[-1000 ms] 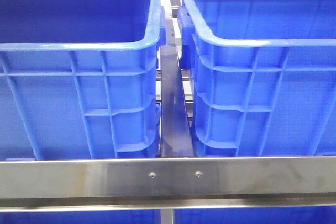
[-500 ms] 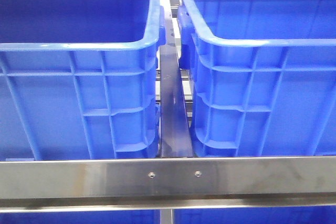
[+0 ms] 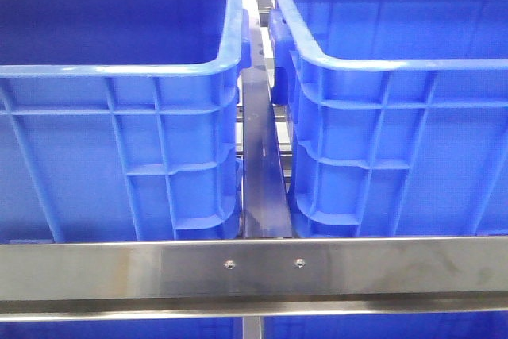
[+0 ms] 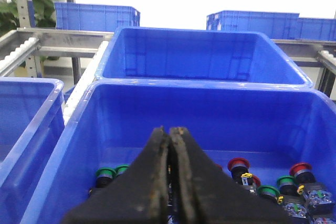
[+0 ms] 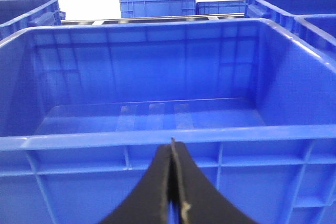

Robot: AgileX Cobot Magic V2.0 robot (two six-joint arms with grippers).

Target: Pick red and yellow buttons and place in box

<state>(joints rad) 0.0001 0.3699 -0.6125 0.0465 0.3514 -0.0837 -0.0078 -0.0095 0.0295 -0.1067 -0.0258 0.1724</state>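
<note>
Grippers are both pinched tight, holding nothing: left gripper (image 4: 169,145) over a crate (image 4: 79,129) with red buttons (image 4: 238,163), right gripper (image 5: 172,153) near another crate (image 5: 157,137).

Both ribbed crates, the left crate (image 3: 119,148) and the right crate (image 3: 397,140), are plain bright blue, standing behind a silver-grey steel rail (image 3: 254,269). In the left wrist view, a blue crate (image 4: 210,119) holds push buttons with red caps (image 4: 238,163) and green caps (image 4: 105,172) on black bodies. The gripper fingers (image 4: 157,182) there are black, worn brownish along their edges.

two crates (image 3: 119,117) side by side behind rail (image 3: 254,271).
</note>
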